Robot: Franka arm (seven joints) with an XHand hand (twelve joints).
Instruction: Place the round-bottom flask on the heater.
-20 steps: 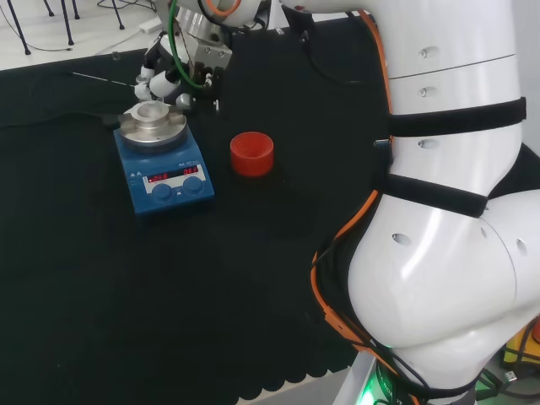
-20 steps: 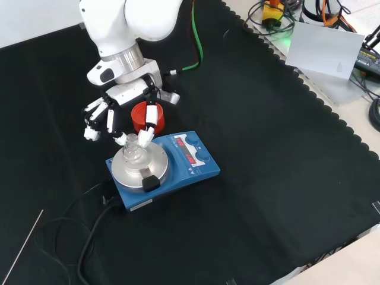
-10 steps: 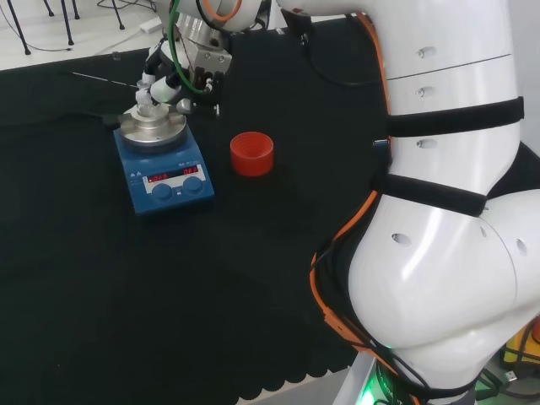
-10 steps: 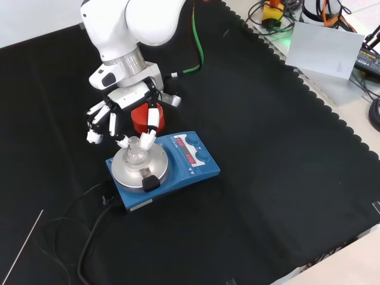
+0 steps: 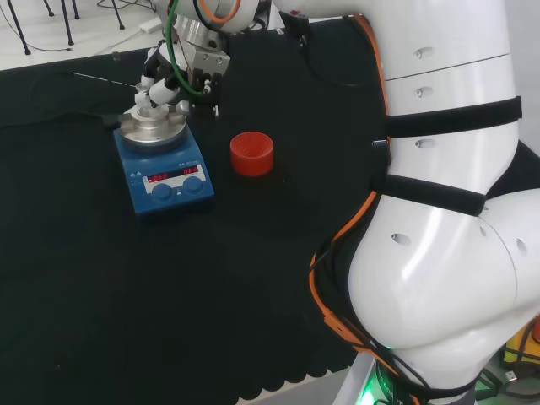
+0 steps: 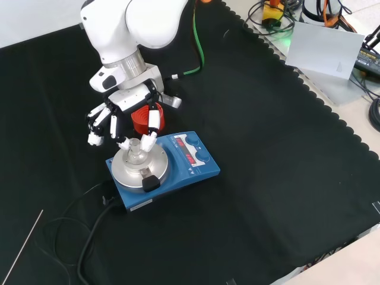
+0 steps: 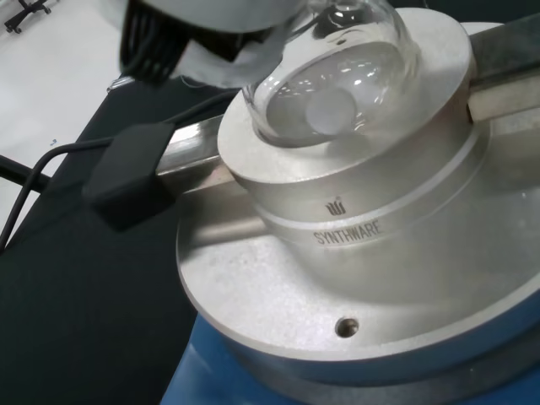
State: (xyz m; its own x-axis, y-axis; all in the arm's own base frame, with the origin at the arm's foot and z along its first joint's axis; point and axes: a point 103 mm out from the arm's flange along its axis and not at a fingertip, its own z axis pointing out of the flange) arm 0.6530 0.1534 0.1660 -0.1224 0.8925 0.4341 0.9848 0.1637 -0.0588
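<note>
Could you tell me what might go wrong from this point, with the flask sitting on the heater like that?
The hand has fingers at the round-bottom flask neck, so pulling away could tip the flask out of the heater metal block. The red ribbed stand sits close behind the hand in the front view; retreating could knock it.

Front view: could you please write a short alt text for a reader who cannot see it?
A robot hand pinches the neck of a clear round-bottom flask that sits on the silver block of a blue heater on black cloth. A red ribbed ring stands just behind the heater, partly hidden by the hand, and a black cable leads away from the heater.
</note>
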